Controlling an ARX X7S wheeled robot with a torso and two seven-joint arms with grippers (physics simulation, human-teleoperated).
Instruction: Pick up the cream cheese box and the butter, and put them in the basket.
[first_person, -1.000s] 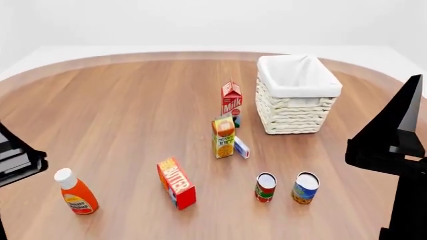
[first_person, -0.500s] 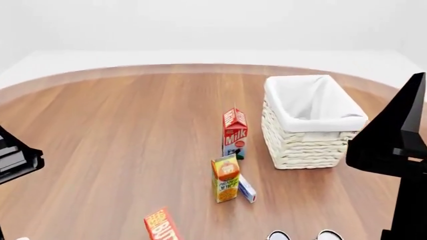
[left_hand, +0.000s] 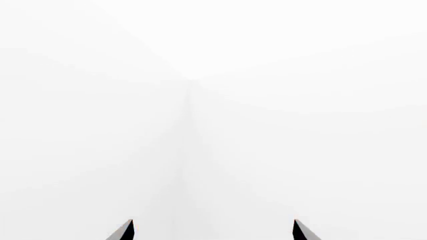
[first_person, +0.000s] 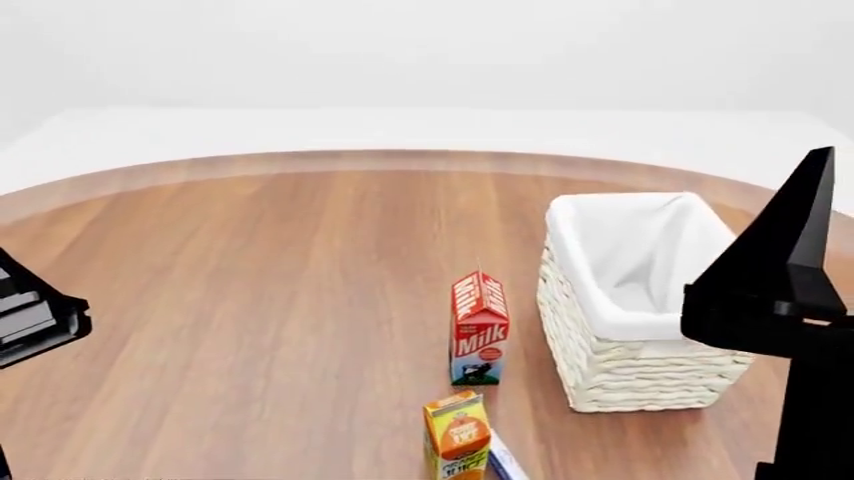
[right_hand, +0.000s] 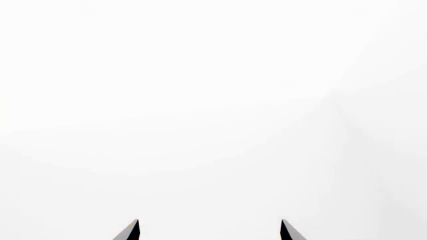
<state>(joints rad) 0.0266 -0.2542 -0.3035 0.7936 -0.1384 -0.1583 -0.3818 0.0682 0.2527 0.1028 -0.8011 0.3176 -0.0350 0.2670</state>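
The cream-white wicker basket (first_person: 643, 376) with its white liner stands at the right of the wooden table in the head view. Only a corner of the cream cheese box (first_person: 507, 466) shows at the bottom edge, beside the orange juice carton. The butter is out of view. My left gripper (left_hand: 213, 231) is open, its two fingertips wide apart against a blank white wall, nothing between them. My right gripper (right_hand: 208, 231) is open the same way and also faces blank white. Neither wrist view shows the table or any package.
A red milk carton (first_person: 478, 328) stands upright just left of the basket. The orange juice carton (first_person: 457, 438) stands in front of it, cut off by the bottom edge. Dark parts of my left arm (first_person: 34, 318) and right arm (first_person: 787, 300) fill the side edges.
The head view has tilted up: basket, milk and juice cartons slid down the frame. The butter, the two cans and the ketchup bottle have dropped out of view.
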